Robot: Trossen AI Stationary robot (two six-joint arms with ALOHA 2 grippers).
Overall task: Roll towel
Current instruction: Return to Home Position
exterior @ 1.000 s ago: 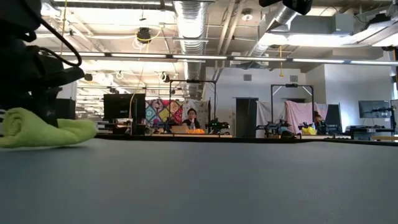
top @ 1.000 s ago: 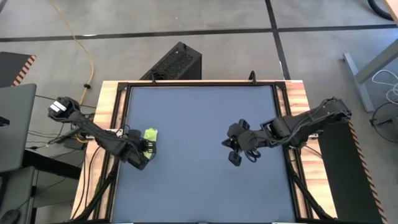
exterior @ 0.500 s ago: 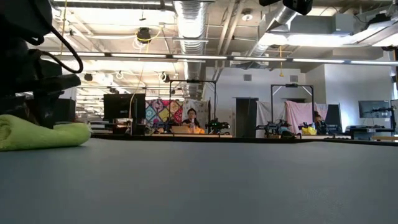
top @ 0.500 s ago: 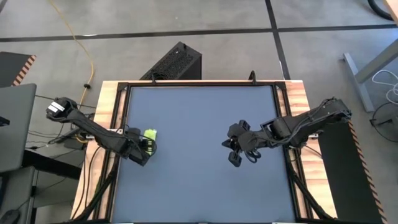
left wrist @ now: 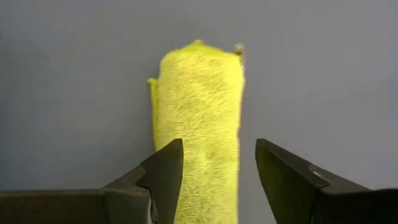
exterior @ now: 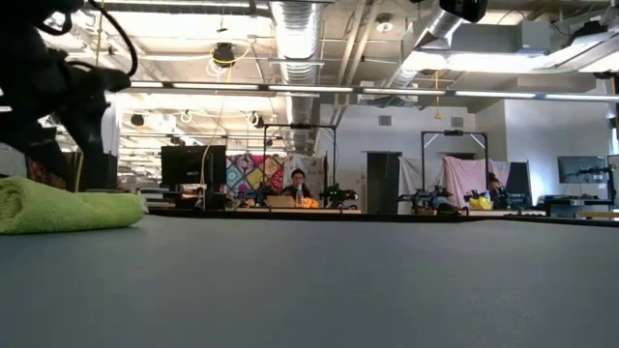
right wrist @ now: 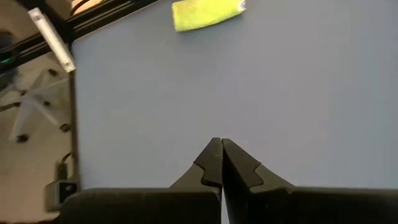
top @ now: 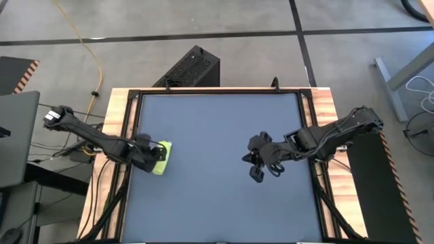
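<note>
The lime yellow-green towel (top: 161, 157) lies as a short roll flat on the dark tabletop near the left edge. It also shows in the low view (exterior: 68, 208) and the right wrist view (right wrist: 205, 14). My left gripper (top: 146, 152) is open at the roll's left side. In the left wrist view (left wrist: 217, 146) its two fingers stand on either side of the roll's near end (left wrist: 199, 180). My right gripper (top: 258, 169) is shut and empty over the table's right middle, far from the towel. My left gripper is open with the roll's near end between its fingers. One finger (left wrist: 166, 168) overlaps the roll's long edge in the left wrist view, and the other (left wrist: 280, 174) stands apart from it. I cannot tell whether either finger touches the towel.
The dark blue-grey tabletop (top: 217, 122) has a wooden and black frame (top: 119, 122) around it. A black box (top: 193, 68) stands on the floor beyond the far edge. Bare tabletop lies between the two grippers.
My left gripper has opened partway but barely moved from its place. The roll stays where it was, now lying lower and flatter at its left end in the low view. My right arm has kept still.
</note>
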